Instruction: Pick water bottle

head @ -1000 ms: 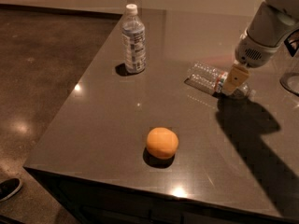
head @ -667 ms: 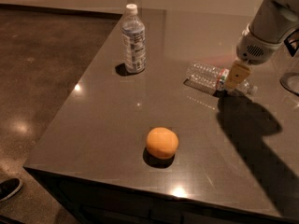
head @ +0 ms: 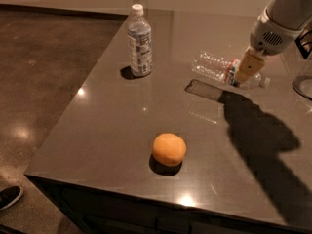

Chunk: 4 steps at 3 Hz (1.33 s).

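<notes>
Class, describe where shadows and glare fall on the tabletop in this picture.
Camera view: the hand, at the lifted clear ribbed plastic bottle, and its arm cast a broad dark shadow on the glossy grey table; small bright glints dot its surface.

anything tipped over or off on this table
Yes: the water bottle is held on its side above the far right of the table, unlike the taller bottle standing upright. The gripper is at its label band. No spill shows.

Gripper (head: 245, 73) at label of water bottle (head: 212, 65) held above table (head: 97, 123); orange (head: 169, 149) near front edge.
</notes>
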Each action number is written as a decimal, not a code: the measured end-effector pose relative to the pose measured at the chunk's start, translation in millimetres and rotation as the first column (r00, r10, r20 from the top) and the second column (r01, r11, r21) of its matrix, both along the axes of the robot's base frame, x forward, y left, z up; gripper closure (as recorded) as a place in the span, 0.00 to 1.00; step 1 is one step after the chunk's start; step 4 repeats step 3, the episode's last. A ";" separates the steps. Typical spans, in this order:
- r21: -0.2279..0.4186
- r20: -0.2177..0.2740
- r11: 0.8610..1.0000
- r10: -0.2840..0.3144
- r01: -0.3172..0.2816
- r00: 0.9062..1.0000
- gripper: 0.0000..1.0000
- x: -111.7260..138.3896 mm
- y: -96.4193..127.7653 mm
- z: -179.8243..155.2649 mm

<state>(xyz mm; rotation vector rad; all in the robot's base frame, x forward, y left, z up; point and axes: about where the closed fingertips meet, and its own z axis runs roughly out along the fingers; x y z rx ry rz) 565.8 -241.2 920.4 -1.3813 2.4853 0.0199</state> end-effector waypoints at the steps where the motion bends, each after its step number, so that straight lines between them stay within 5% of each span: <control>1: 0.024 0.029 0.999 0.047 -0.048 0.998 1.00 -4.3 16.8 24.6; 2: 0.057 0.083 0.989 0.131 -0.136 0.988 1.00 -14.3 48.8 67.3; 4: 0.057 0.083 0.989 0.131 -0.136 0.988 1.00 -14.3 48.9 67.4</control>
